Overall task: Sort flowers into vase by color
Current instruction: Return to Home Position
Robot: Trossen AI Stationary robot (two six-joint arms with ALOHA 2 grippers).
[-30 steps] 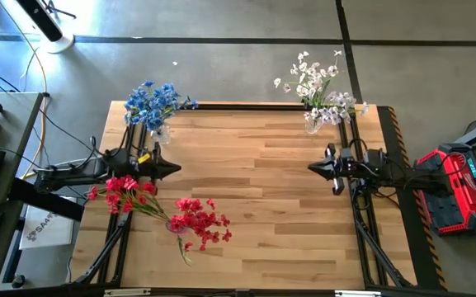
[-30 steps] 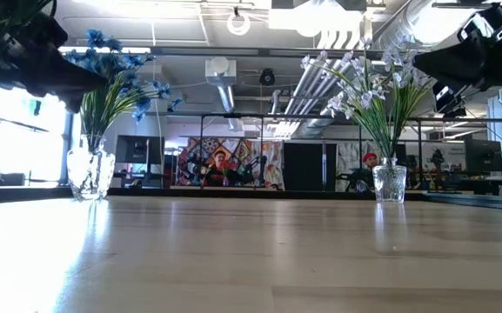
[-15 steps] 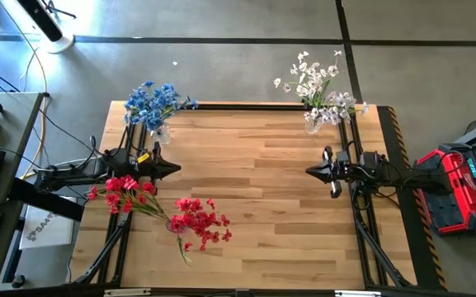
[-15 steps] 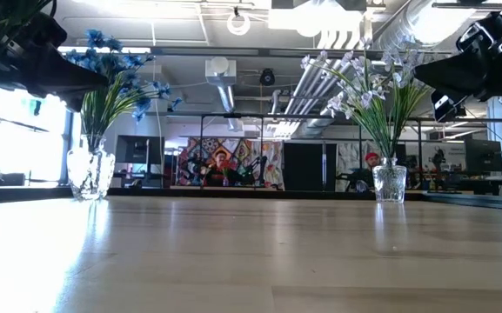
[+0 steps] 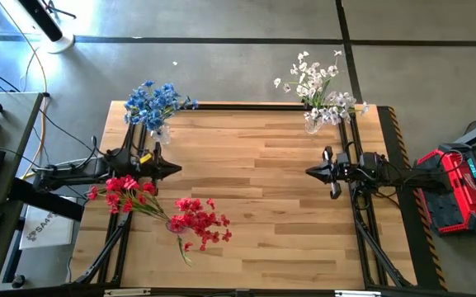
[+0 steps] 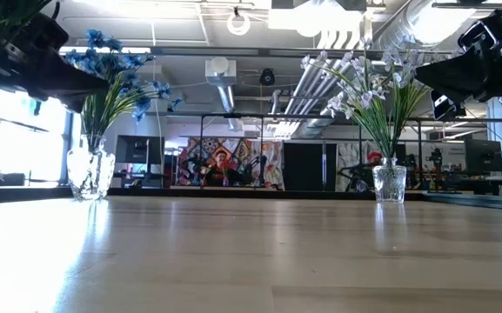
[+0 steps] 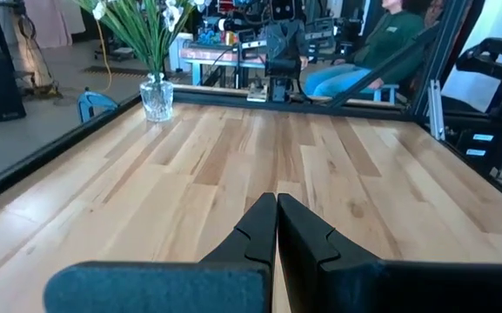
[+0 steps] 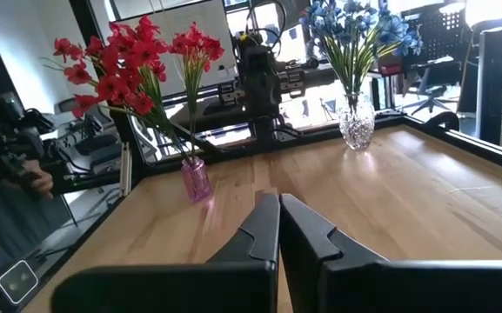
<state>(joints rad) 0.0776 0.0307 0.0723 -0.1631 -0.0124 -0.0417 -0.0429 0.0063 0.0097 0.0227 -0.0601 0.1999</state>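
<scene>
At the left of the table (image 5: 254,206), the blue flowers (image 5: 152,101) are standing in a clear glass vase (image 5: 160,132) at the back corner. The red flowers (image 5: 198,219) are fanning out of the pink vase (image 8: 196,180) farther forward along that side. Between the two, the left gripper (image 7: 277,198) is hovering above the wood, fingers pressed together on nothing and pointing toward the centre. Across the table the right gripper (image 8: 278,197) is facing it, fingers likewise closed and empty. Just behind it, the white flowers (image 5: 315,81) are sitting in a second clear vase (image 5: 313,124). No spray is lying loose, so the sorting looks finished and the arms appear to be parking. The next move probably calls only for settling into rest, with the left arm staying clear of the nearby red blossoms.
</scene>
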